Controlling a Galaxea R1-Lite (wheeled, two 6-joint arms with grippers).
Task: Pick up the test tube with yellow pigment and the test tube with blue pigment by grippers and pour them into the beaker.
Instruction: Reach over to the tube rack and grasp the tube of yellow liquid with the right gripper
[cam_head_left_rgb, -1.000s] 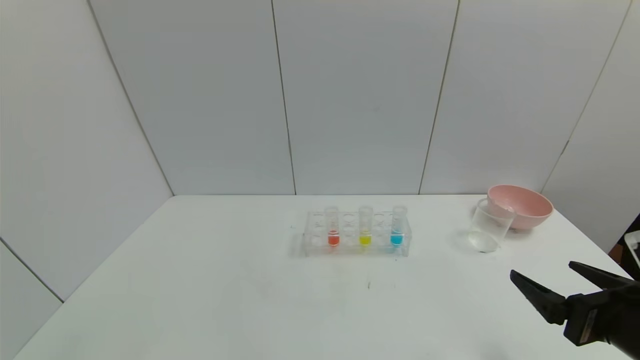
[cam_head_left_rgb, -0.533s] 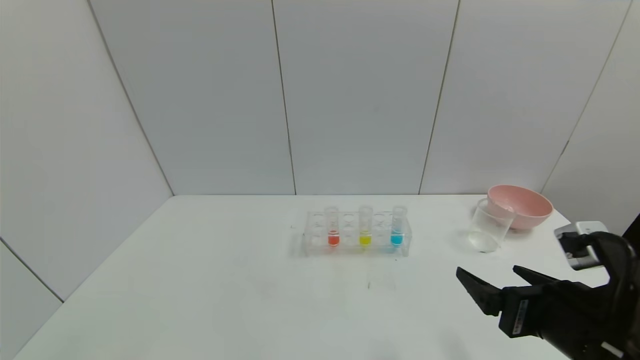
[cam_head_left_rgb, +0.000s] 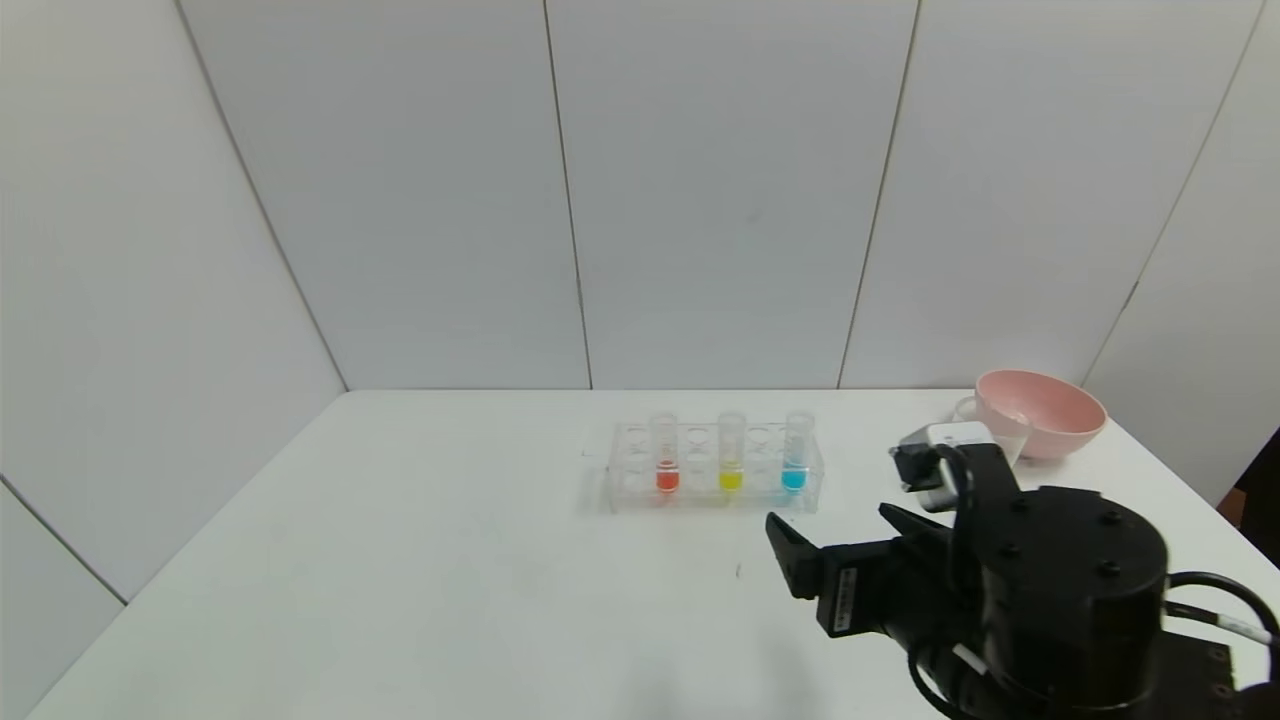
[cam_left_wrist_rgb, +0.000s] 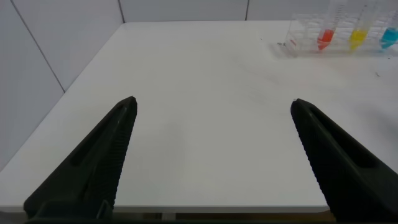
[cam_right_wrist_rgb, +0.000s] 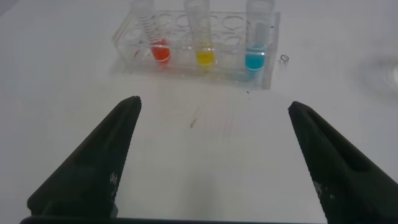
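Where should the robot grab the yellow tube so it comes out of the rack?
Probably by its clear top, the part sticking up above the rack. The yellow tube stands upright in its hole between the orange-red tube and the blue tube, so only the top is free. The open right hand should come from the front, one finger going down each side gap, then lift straight up.

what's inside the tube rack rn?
Clear rack holds three upright tubes: orange-red, yellow, blue, each with a little liquid at the bottom. Other holes look empty.
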